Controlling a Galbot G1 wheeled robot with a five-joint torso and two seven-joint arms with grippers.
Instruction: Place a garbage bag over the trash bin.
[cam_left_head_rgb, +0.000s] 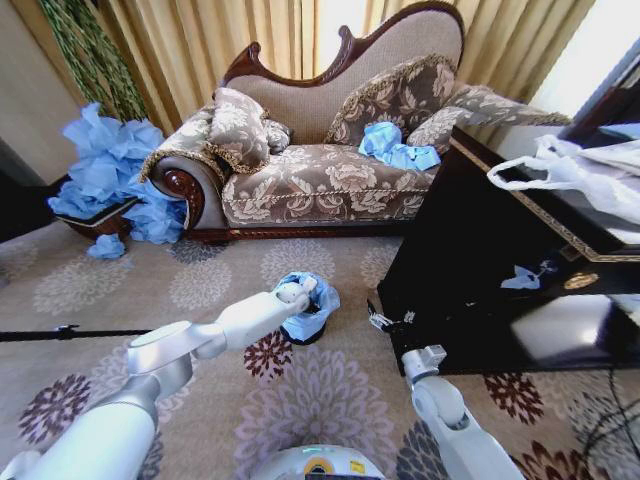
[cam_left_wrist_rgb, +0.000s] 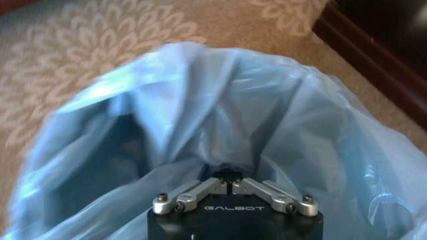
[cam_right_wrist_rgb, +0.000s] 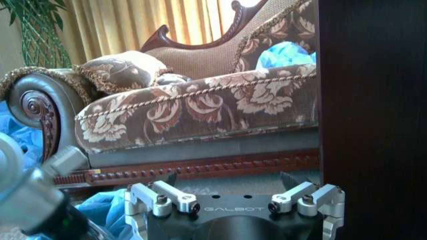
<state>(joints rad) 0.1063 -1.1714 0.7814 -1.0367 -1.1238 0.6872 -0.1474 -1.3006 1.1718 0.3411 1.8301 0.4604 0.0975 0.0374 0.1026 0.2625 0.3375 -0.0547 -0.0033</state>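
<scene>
Left arm is out over the carpet (cam_left_head_rgb: 330, 400), its end effector (cam_left_head_rgb: 293, 292) right on top of the bin (cam_left_head_rgb: 305, 335), which sits below the centre of the head view, at about 6 o'clock from the sofa (cam_left_head_rgb: 320, 180) and 9 o'clock from the dark desk (cam_left_head_rgb: 470, 250). The bag (cam_left_head_rgb: 312, 310) is on the bin: pale blue film billows around the mouth and hides most of the black body, with just a sliver of dark showing at the base.

From the left wrist, the left end effector (cam_left_wrist_rgb: 231, 181) has its fingers pinched together down inside the opening, film gathered right at the tips. It looks like a nip on the bag, though the tips are half buried in the folds. The bag (cam_left_wrist_rgb: 220, 100) gapes wide, a dark hollow on one side, thin wrinkly plastic puffed up and glossy, not smoothed down.

Judgement: the draping is largely done; what's left is seating the liner and tidying the rim.

Right end effector (cam_right_wrist_rgb: 235, 181) waits low beside the desk, fingers spread, holding nothing. In the head view it (cam_left_head_rgb: 424, 360) sits at 3 o'clock from the bin. The sofa's floral brocade and carved wood look heavy against that flimsy film.
</scene>
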